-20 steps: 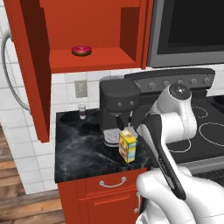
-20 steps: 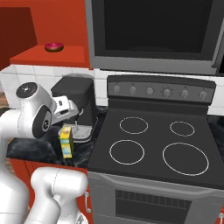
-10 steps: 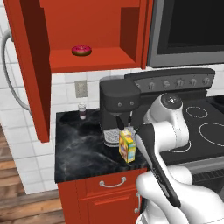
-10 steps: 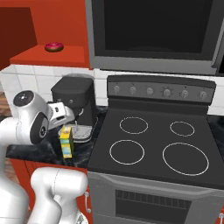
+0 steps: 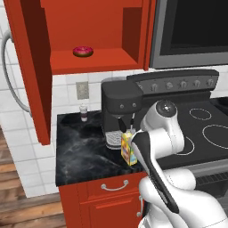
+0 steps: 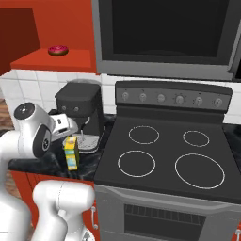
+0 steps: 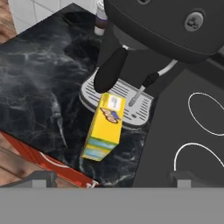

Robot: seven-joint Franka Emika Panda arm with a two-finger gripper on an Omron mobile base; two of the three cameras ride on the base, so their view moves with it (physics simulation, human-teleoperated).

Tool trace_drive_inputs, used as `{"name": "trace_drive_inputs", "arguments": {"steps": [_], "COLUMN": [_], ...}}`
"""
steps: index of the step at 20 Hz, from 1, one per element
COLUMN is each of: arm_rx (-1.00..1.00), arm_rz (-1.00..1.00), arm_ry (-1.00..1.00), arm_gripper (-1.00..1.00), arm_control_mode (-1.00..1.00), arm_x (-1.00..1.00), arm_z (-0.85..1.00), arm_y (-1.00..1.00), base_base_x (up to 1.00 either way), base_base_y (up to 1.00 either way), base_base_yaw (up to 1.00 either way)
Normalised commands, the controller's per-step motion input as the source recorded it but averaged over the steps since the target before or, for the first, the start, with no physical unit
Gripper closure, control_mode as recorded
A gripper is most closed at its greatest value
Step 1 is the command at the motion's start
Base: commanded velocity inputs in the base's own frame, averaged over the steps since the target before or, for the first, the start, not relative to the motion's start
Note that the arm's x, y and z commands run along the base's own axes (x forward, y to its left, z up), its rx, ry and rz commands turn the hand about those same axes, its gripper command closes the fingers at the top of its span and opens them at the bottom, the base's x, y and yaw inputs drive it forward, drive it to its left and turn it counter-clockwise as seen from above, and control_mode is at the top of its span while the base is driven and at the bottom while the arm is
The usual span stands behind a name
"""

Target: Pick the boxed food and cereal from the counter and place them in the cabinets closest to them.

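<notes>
yellow box (image 7: 105, 127) upright, just in front of coffee machine (image 7: 157, 35)

No text can be read anywhere in these pictures. The yellow box (image 7: 104, 126) standing on the counter (image 7: 39, 87) carries a small blue and orange emblem and a white label patch on its top face, but both are too blurred to make out any letters. The stove's knobs (image 6: 179, 99) show no legible markings.
</notes>
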Motion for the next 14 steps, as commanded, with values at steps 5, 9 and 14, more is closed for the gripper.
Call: {"name": "trace_drive_inputs", "arguments": {"steps": [5, 9, 14], "arm_rx": [0.07, 0.1, 0.09], "arm_rz": [-0.05, -0.06, -0.04], "arm_ry": [0.0, 0.0, 0.0], "arm_gripper": [-1.0, -1.0, -1.0], "arm_control_mode": [-1.0, -1.0, -1.0], "arm_x": [0.01, 0.0, 0.0], "arm_z": [-0.1, -0.06, -0.03], "arm_y": [0.0, 0.0, 0.0], "base_base_x": [0.0, 0.0, 0.0], "base_base_y": [0.0, 0.0, 0.0], "base_base_yaw": [0.0, 0.0, 0.0]}}
